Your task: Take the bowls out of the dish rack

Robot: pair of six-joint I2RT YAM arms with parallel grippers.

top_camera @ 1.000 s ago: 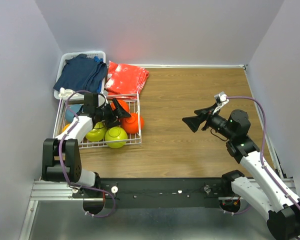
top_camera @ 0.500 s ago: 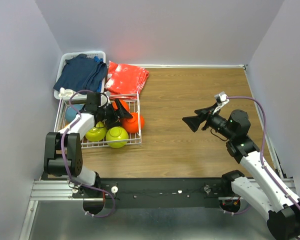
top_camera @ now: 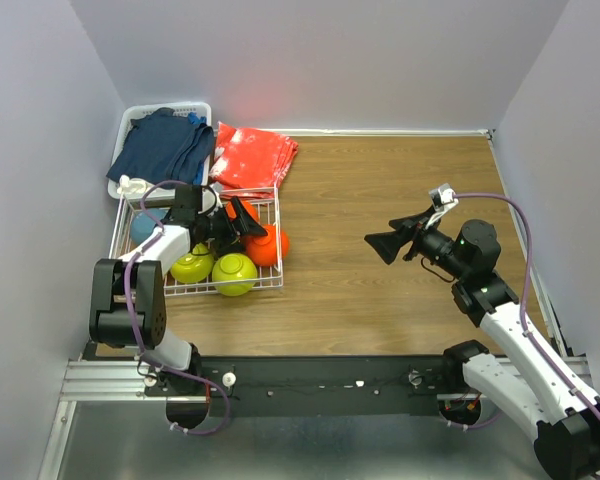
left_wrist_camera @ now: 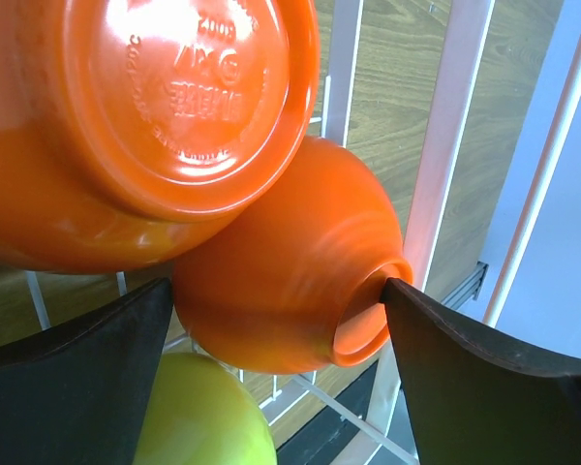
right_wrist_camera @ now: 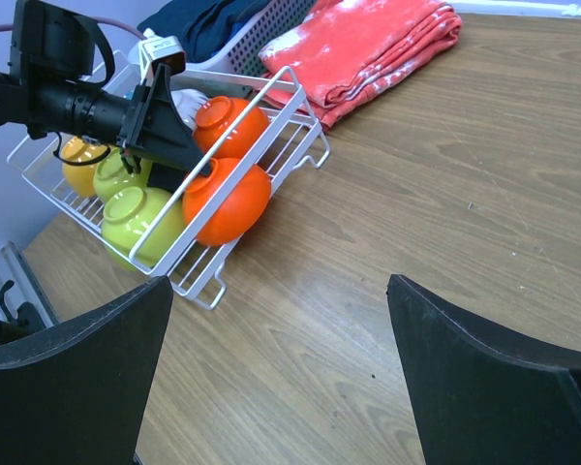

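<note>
Left gripper (top_camera: 248,225) on a red-orange bowl (top_camera: 268,247) at the dish rack's (top_camera: 270,285) right side.
From above, the right gripper (top_camera: 375,245) hangs well right of the rack. In the left wrist view, its jaws stand apart, straddling that bowl, which lies below a second red-orange bowl (left_wrist_camera: 174,107) and above a lime green bowl (left_wrist_camera: 198,417). In the right wrist view, the jaws stand apart and hold nothing.

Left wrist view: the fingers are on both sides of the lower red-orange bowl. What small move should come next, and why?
Probably close the left gripper gently on the lower red-orange bowl. Its fingers flank the bowl, one at the foot ring; whether they press is unclear, so lifting now may drop it.
</note>
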